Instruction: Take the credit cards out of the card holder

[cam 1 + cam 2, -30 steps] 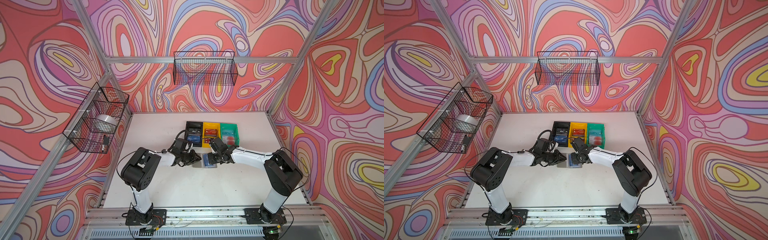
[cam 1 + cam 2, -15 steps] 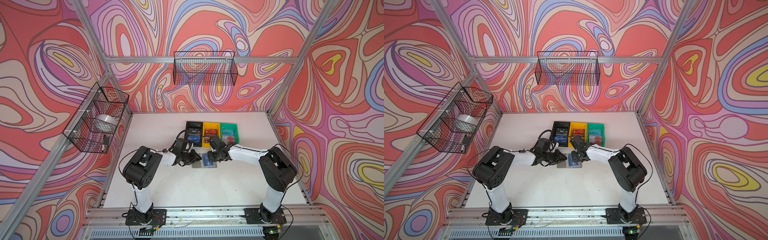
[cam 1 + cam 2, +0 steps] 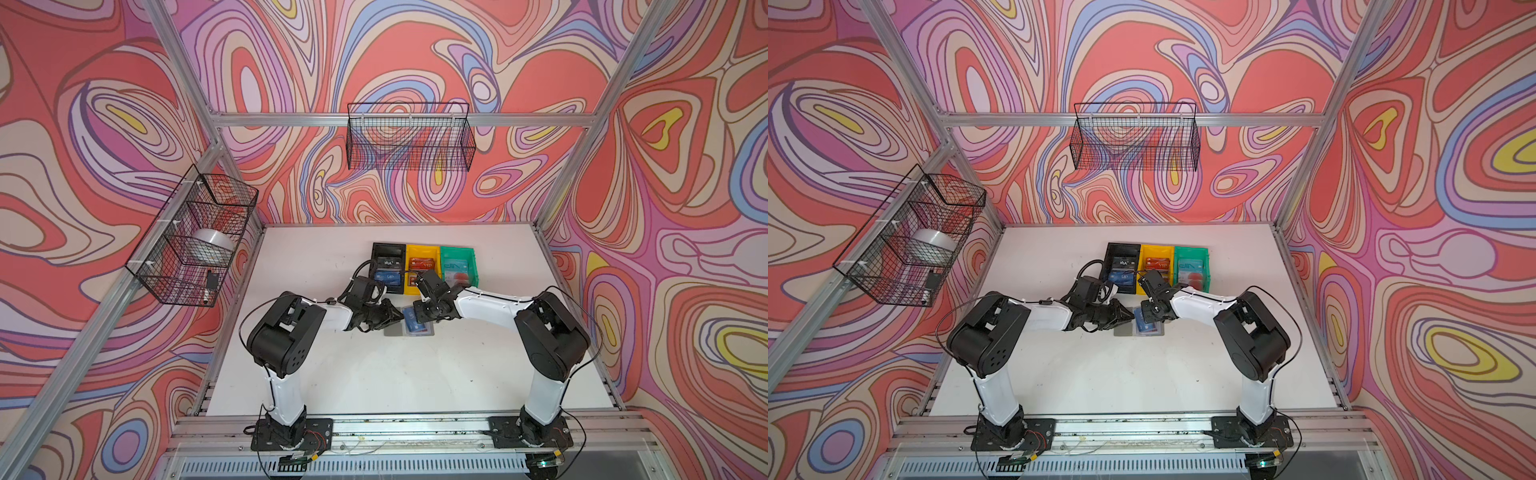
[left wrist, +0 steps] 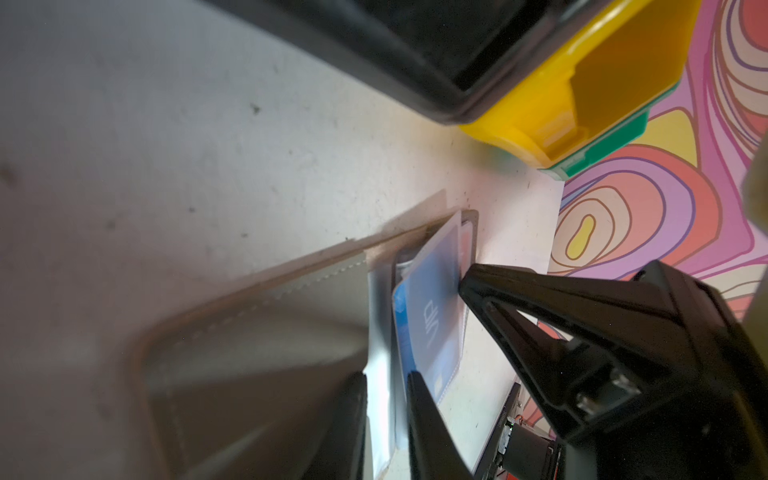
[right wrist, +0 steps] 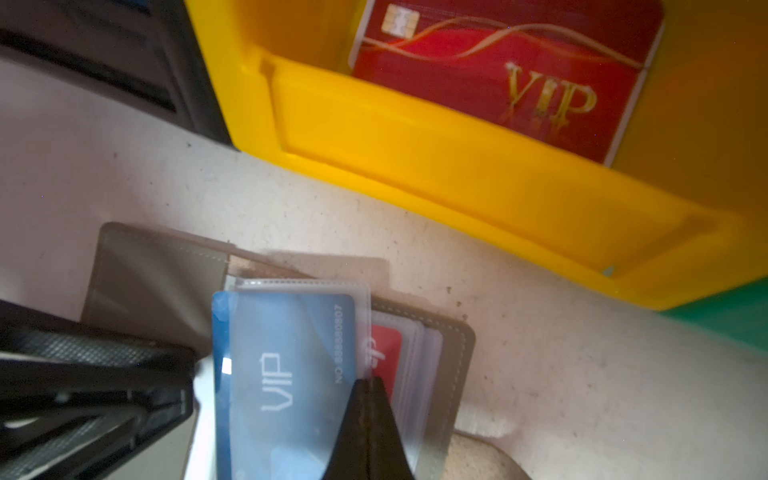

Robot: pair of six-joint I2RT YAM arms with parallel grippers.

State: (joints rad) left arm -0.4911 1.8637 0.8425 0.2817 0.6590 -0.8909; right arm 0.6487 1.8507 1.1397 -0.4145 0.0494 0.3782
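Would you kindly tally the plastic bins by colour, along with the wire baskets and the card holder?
Black bin: 1
Yellow bin: 1
Green bin: 1
Wire baskets: 2
Card holder: 1
Total: 6

White arms (image 3: 486, 303), black joints (image 3: 552, 332), cables (image 3: 360, 266).

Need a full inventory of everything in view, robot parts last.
card holder: 1, grey, open, table centre
clear sleeves: several, inside holder
blue card: 1, top sleeve
red card: 1, lower sleeve
black bin, yellow bin, green bin: 1 each, row behind holder
loose cards: several, red, blue, black, pale, in bins
wire baskets: 2, black, on walls
table: 1, white
left claw: 1, black, part open, at sleeves' edge
right claw: 1, black, shut, tip on top sleeve
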